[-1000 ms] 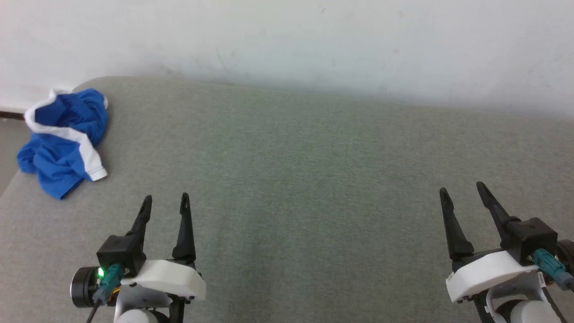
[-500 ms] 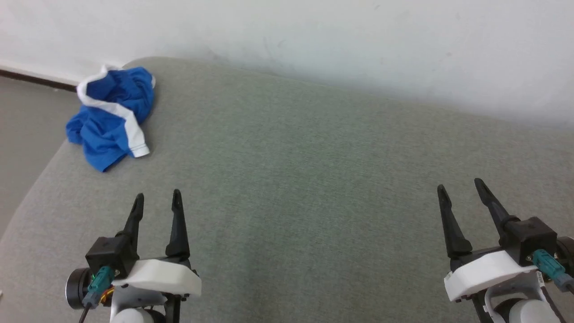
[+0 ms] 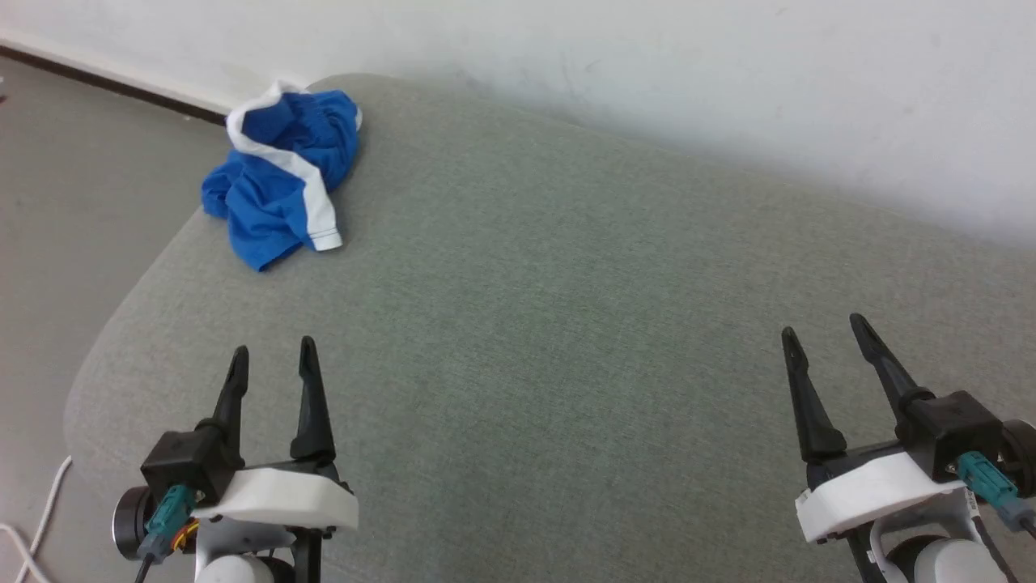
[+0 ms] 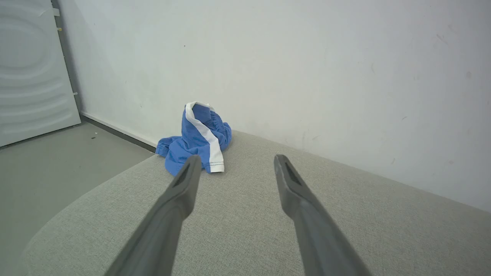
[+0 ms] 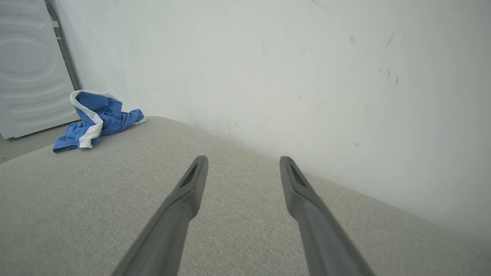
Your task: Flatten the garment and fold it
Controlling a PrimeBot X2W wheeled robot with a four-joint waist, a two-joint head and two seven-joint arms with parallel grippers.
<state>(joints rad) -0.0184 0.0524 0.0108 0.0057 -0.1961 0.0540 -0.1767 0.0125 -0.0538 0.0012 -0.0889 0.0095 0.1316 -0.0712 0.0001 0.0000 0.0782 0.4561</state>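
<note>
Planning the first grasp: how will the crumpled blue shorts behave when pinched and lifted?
The shorts lie bunched in soft folds, so they will likely droop, not hold shape. Thin fabric: probably light. They sit at the edge of the cushion; a push might slide them off.

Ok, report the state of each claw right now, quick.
Left claw: open, holding nothing.
Right claw: open, holding nothing.
</note>
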